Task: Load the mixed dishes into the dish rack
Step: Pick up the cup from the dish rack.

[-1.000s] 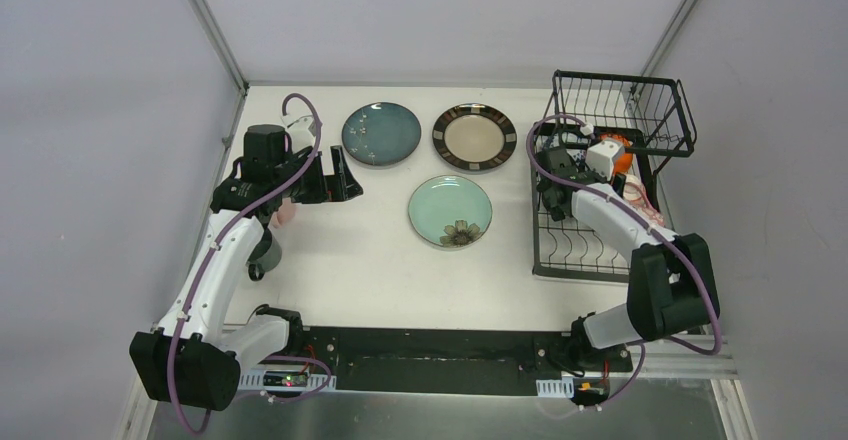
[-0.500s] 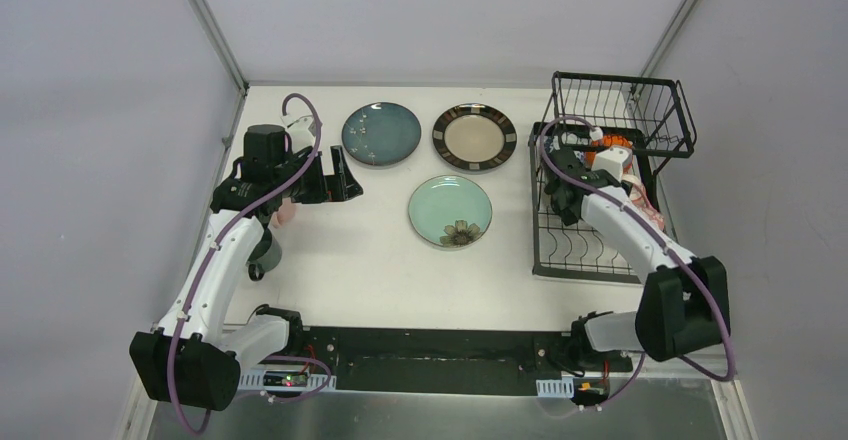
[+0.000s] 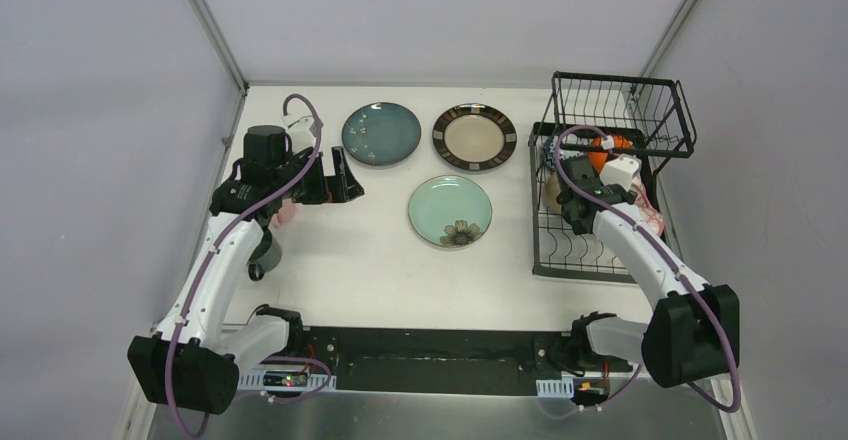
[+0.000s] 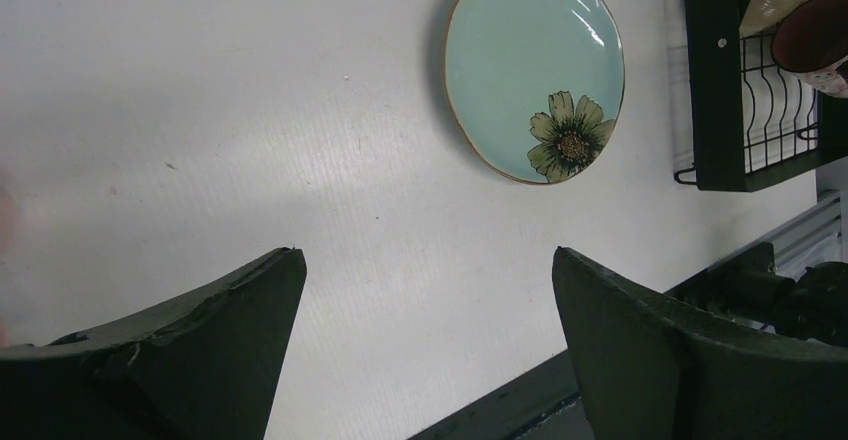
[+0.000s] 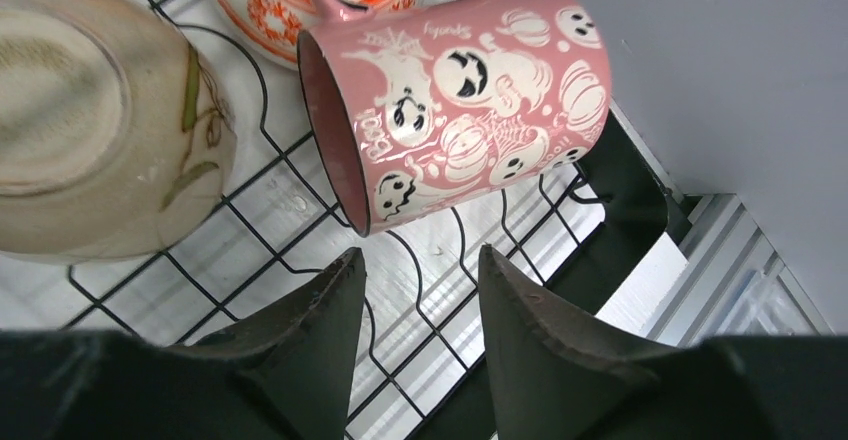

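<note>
Three plates lie flat on the table: dark teal (image 3: 380, 133), dark-rimmed beige (image 3: 474, 137) and mint green with a flower (image 3: 450, 210) (image 4: 535, 65). The black wire dish rack (image 3: 541, 250) (image 5: 620, 200) stands at the right. On its lower tray a pink cup (image 5: 460, 90) (image 3: 650, 218) lies on its side beside an upturned beige bowl (image 5: 100, 120) and a red-patterned bowl (image 5: 270, 10). An orange bowl (image 3: 605, 150) sits under the basket tier. My right gripper (image 5: 415, 260) (image 3: 575, 195) hovers just short of the pink cup, partly open and holding nothing. My left gripper (image 4: 425, 260) (image 3: 345, 175) is wide open over bare table, left of the plates.
A pink thing (image 3: 287, 215) shows partly under the left arm. The rack's raised basket (image 3: 620, 100) rises behind the right wrist. The enclosure's grey walls close in on both sides, and the black base rail (image 3: 430, 345) runs along the near edge.
My right wrist has drawn back toward the near side over the rack's lower tray, and its jaws have narrowed a little. The left arm and the plates have not moved.
</note>
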Controlling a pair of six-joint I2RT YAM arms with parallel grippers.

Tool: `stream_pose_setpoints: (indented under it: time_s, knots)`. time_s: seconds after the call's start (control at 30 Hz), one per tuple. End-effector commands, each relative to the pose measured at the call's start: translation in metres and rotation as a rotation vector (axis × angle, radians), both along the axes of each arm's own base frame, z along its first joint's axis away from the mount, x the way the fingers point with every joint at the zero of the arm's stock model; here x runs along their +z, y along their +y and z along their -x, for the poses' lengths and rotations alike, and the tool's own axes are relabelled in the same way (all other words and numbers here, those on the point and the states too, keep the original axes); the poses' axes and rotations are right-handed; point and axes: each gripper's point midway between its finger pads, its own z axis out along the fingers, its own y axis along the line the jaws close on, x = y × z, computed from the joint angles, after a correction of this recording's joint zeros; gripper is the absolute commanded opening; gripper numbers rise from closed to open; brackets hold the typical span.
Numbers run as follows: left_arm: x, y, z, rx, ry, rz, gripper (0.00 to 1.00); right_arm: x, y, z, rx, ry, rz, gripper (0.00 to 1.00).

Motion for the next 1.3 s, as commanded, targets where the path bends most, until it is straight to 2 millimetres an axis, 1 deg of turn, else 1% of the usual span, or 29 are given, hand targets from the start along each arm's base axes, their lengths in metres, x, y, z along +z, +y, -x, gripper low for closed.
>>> stream_pose_setpoints:
  time_s: [0.0, 0.1, 0.37, 0.63, 0.73, 0.93, 1.1, 1.27]
  knots:
    - [0.010, -0.002, 0.000, -0.019, -0.065, -0.012, 0.99, -0.001, -0.001, -0.012, 0.026, -0.056, 0.017, 0.48]
    - [0.011, -0.002, 0.000, -0.020, -0.066, -0.012, 0.99, -0.004, -0.006, -0.010, -0.006, -0.057, 0.047, 0.48]
    - [0.009, -0.002, 0.000, -0.021, -0.061, -0.012, 0.99, -0.011, -0.009, -0.019, -0.006, -0.090, 0.084, 0.47]
    - [0.008, -0.003, 0.000, -0.022, -0.057, -0.013, 0.99, -0.017, -0.013, -0.025, -0.023, -0.069, 0.134, 0.48]
    - [0.008, -0.003, 0.000, -0.022, -0.056, -0.013, 0.99, -0.021, -0.017, -0.020, -0.039, -0.035, 0.156, 0.48]
    - [0.008, -0.003, -0.001, -0.024, -0.056, -0.011, 0.99, -0.014, -0.025, -0.002, -0.101, 0.016, 0.196, 0.47]
    - [0.009, -0.003, 0.000, -0.024, -0.060, -0.010, 0.99, -0.002, -0.026, 0.003, -0.106, 0.033, 0.195, 0.44]
    - [0.011, -0.004, 0.001, -0.027, -0.065, -0.009, 0.99, -0.004, -0.030, 0.004, -0.119, 0.042, 0.219, 0.42]
